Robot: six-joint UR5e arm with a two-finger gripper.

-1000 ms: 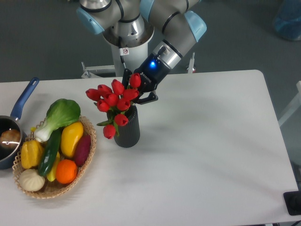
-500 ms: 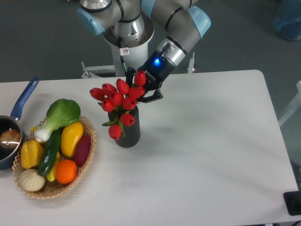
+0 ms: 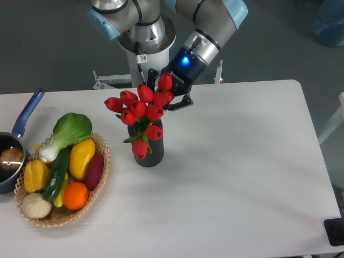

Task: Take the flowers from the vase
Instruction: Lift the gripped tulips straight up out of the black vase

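The flowers, a bunch of red tulip buds on green stems, stand in the dark ribbed vase at the table's middle left. The lower buds hang over the vase's mouth and front. My gripper reaches in from behind and the right, with its fingers shut around the upper right of the flowers. The buds hide the fingertips and the stems between them. The vase stands upright on the table.
A wicker basket with vegetables and fruits sits left of the vase, close to it. A blue-handled saucepan lies at the far left edge. The robot's base stands behind the table.
The gripper has moved up and to the right with the flowers in it. The bunch has risen a little, and the vase has shifted slightly right with it.
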